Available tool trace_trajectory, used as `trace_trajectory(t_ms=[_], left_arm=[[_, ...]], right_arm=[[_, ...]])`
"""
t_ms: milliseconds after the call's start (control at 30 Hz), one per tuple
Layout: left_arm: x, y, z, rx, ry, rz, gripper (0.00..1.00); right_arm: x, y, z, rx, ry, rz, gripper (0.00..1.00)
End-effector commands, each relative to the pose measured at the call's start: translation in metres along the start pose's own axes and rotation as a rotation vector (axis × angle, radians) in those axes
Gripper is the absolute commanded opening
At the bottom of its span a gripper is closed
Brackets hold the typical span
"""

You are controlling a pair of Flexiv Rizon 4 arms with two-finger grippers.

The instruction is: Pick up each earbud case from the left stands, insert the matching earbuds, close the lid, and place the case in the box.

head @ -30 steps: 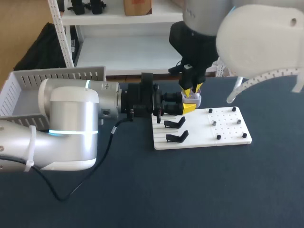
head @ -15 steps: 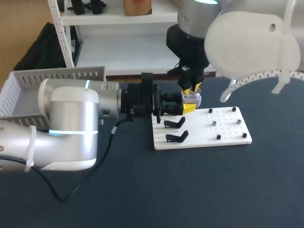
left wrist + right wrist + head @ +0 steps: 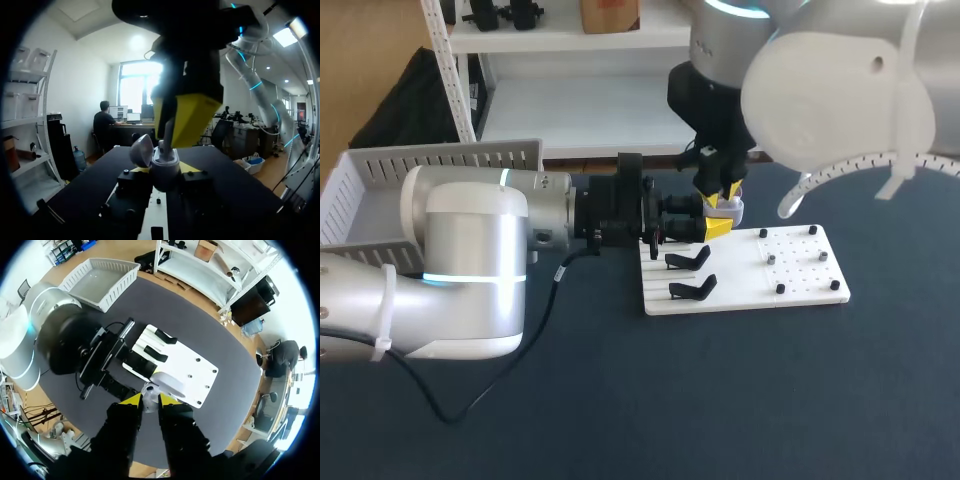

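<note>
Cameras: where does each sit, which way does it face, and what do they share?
Head view: above, behind, facing down at the table; left arm and right arm show.
Left wrist view: on that wrist, facing level across the table; left gripper holds the earbud case.
Right wrist view: on that wrist, facing straight down; right gripper over the case.
Shared: all show the earbud case.

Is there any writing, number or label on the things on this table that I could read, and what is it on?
None: no text can be read on the white board, the earbud case or the grey box in any view.
</note>
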State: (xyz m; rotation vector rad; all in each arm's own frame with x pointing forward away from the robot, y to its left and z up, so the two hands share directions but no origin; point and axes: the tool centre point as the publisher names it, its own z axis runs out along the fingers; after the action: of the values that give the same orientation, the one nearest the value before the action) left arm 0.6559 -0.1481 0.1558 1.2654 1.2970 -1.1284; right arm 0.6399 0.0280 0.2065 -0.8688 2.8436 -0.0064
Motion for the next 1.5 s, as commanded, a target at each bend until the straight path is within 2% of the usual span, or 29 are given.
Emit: trace_trajectory(t_ms=[33,1067,1100,1133,1200,1500], left_arm=[[0.0006,-0.0003,0.0003,-0.003,-0.003,0.001,0.0],[0.0006,-0.0003,0.0003,-0.003,-0.003,0.001,0.0],[0.0006,-0.0003,0.0003,-0.003,-0.003,0.001,0.0],[0.0006,-0.0003,0.0003,-0.003,-0.003,0.001,0.0],[0.0006,-0.0003,0.0003,-0.003,-0.003,0.001,0.0],[0.0006,-0.0003,0.0003,-0.003,-0.003,0.001,0.0]], right_arm=[[-0.0021,-0.0023,0.0027,0.002,-0.001,0.009,0.0],[-0.004,-0.0012,0.0123,0.003,0.007,0.02,0.0],[-0.0039,-0.0012,0.0125,0.0,0.006,0.023,0.04],[-0.0039,-0.0012,0.0125,-0.001,0.006,0.024,0.17],[-0.0038,-0.0011,0.0123,-0.007,0.007,0.028,0.22],[-0.0019,0.0002,0.0105,-0.01,0.013,0.023,0.24]])
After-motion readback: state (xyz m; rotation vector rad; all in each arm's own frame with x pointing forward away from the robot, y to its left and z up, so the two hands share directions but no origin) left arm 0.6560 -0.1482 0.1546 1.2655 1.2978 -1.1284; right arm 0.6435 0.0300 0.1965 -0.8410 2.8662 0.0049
